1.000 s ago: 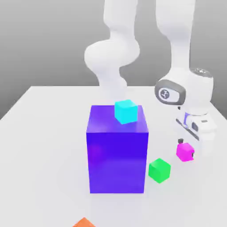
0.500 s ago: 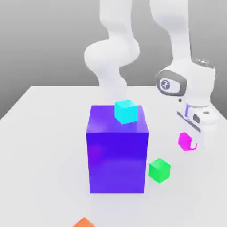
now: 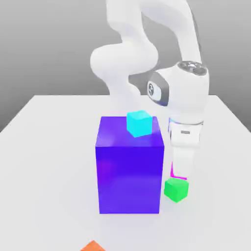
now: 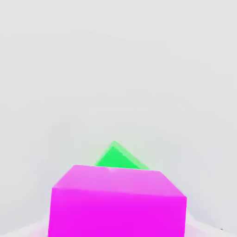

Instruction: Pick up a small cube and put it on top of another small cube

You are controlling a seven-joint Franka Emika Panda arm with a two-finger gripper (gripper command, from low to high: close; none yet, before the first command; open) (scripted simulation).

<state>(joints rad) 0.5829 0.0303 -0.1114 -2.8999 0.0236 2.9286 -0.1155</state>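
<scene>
My gripper (image 3: 179, 172) is shut on the small magenta cube (image 3: 179, 176), of which just a thin strip shows below the white fingers (image 3: 181, 159) in the exterior view. The cube hangs right above the small green cube (image 3: 176, 189), very close to its top face; I cannot tell whether they touch. The green cube rests on the white table, just to the exterior view's right of the big block. In the hand view the magenta cube (image 4: 118, 203) is close up, with a corner of the green cube (image 4: 121, 157) showing behind it.
A big blue-purple block (image 3: 130, 166) stands close beside the gripper on the exterior view's left, with a small cyan cube (image 3: 139, 123) on its top. A small orange cube (image 3: 93, 246) lies at the table's (image 3: 49, 171) near edge.
The gripper lifted the magenta cube off the table, carried it toward the exterior view's left and lowered it over the green cube. The wrist turned on the way.
</scene>
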